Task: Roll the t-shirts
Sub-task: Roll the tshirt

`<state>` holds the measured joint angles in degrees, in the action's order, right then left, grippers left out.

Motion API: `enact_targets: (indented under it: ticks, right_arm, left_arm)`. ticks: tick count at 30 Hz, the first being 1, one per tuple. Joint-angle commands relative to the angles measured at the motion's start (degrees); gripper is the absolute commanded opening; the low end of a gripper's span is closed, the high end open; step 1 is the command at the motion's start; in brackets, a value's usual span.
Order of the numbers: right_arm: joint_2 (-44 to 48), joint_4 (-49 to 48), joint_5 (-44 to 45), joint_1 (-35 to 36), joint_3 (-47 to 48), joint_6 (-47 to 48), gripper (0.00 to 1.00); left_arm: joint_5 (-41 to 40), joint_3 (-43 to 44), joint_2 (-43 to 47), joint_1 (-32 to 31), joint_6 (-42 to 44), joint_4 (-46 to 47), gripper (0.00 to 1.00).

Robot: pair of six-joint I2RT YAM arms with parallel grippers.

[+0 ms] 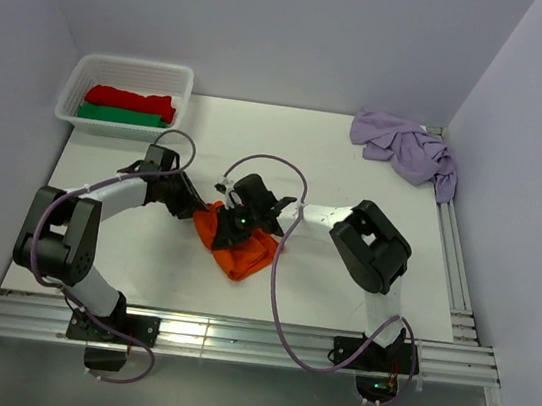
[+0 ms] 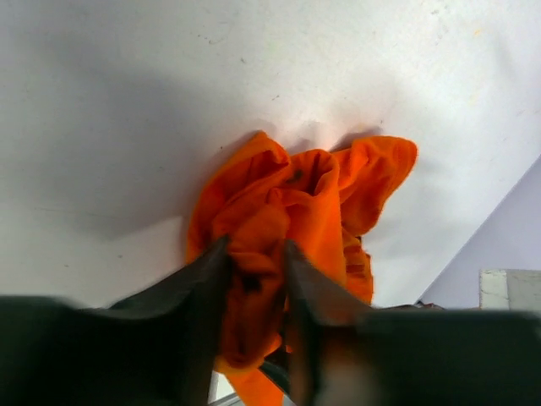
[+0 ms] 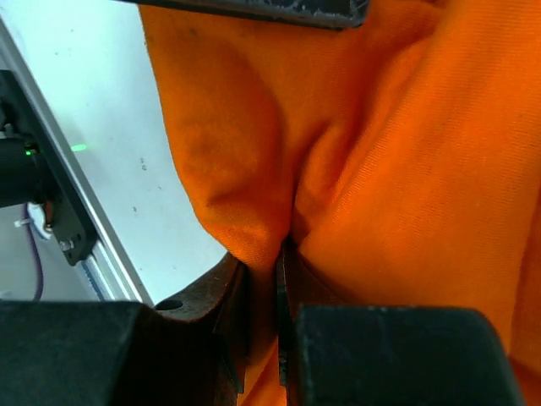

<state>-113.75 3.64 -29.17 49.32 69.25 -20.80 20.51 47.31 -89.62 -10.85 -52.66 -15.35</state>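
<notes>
**T-shirts: four.**
- One orange t-shirt is lying bunched in a heap at the middle of the counter, toward the near side. Both arms are meeting over its far left part.
- One lilac t-shirt is lying crumpled at the far right corner, well apart from the arms.
- One red t-shirt and one green t-shirt are sitting as compact bundles, touching, inside the basket. The red one is on the far side and the green one on the near side (folded or rolled, it cannot be told).

**End effectors: two.**
- The left end effector is reaching in from the left. Its fingers are standing narrow and pinching a fold of the orange cloth, which is filling the gap between them.
- The right end effector is reaching in from the right. Its fingers are standing almost together, clamping a thin ridge of the orange cloth.

**Basket: one.** It is white mesh and is standing at the far left corner.

**Cables: purple, two loops.** One is arching over the left arm. The other is running from the right arm past the right side of the orange heap to the near edge.

**Obstruction.** In the top view both end effectors are covering the far part of the orange heap.

**Rails:** aluminium rails are running along the near and right edges of the counter.
</notes>
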Motion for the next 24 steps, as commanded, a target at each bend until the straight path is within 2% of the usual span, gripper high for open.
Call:
enact_targets:
  ticks: [1, 4, 7, 8, 9, 10, 13, 17, 24]
  right_arm:
    - [0.38, -3.46, -4.05, -0.89, -2.37, -1.79, 0.00]
    - [0.02, -3.46, -4.49, -1.33, -2.54, -2.06, 0.00]
    - [0.29, -5.39, -3.53, -1.59, -2.72, -1.70, 0.00]
    - [0.37, -5.40, -3.01, -1.60, -2.81, -1.53, 0.00]
    - [0.46, -5.22, -2.74, -1.68, -2.72, -1.35, 0.00]
    - [0.55, -5.13, -2.74, -1.68, -2.72, -1.00, 0.00]
    - [0.73, -5.39, -3.70, -1.95, -3.25, -0.82, 0.00]
    - [1.08, -9.15, -7.82, -3.61, -5.69, -3.53, 0.00]
    - [-1.29, -18.83, -17.84, -9.76, -9.75, -10.84, 0.00]
  left_arm:
    - [-1.79, 3.13, -1.42, -0.75, 0.98, -2.22, 0.32]
    - [-1.79, 4.01, -1.61, -0.84, 1.51, -4.50, 0.20]
    - [-2.32, 4.90, -0.99, -0.92, 1.60, -6.52, 0.22]
    - [-2.41, 5.25, -0.90, -0.93, 1.77, -7.23, 0.27]
    - [-3.02, 5.77, -1.08, -0.93, 1.95, -9.50, 0.37]
    - [-4.15, 7.08, -1.34, -0.93, 2.21, -10.74, 0.60]
    - [-4.52, 8.41, -0.73, -0.75, 4.23, -12.59, 0.77]
    - [-2.07, 7.36, 1.11, 0.65, 8.01, -11.63, 0.78]
    - [8.39, -4.49, 9.55, 6.28, 8.54, 0.57, 0.79]
